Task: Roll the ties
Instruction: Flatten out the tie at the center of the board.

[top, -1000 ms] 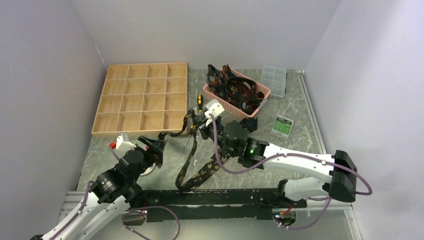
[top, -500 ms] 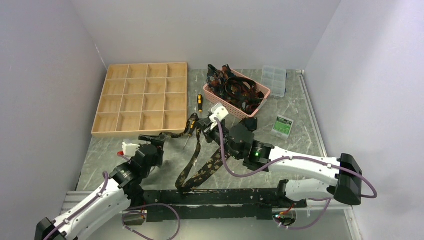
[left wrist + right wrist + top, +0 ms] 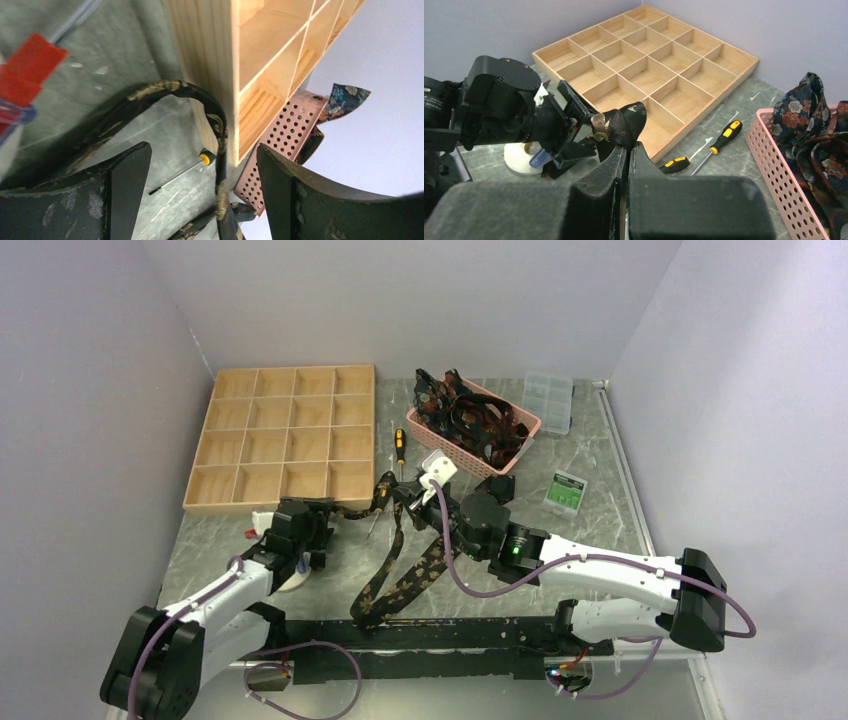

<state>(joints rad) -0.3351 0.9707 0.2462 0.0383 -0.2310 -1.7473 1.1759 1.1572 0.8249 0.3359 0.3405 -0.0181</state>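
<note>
your right claw [image 3: 627,145] clenched on tie [image 3: 621,122], lifting folded end just beside wooden tray [image 3: 270,504] so strand hangs free for second grip. your left claw [image 3: 200,155] released, jaws straddling that strand, seemingly not touching. rest of tie trails along tabletop [image 3: 600,520]; more ties [image 3: 480,420] in pink basket [image 3: 455,445].

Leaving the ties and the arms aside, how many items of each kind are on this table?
Screwdrivers: 2
Wooden tray: 1
Pink basket: 1
Clear plastic box: 1
Green packet: 1
White tape roll: 1
Blue-and-red tool: 1
Total: 8
</note>
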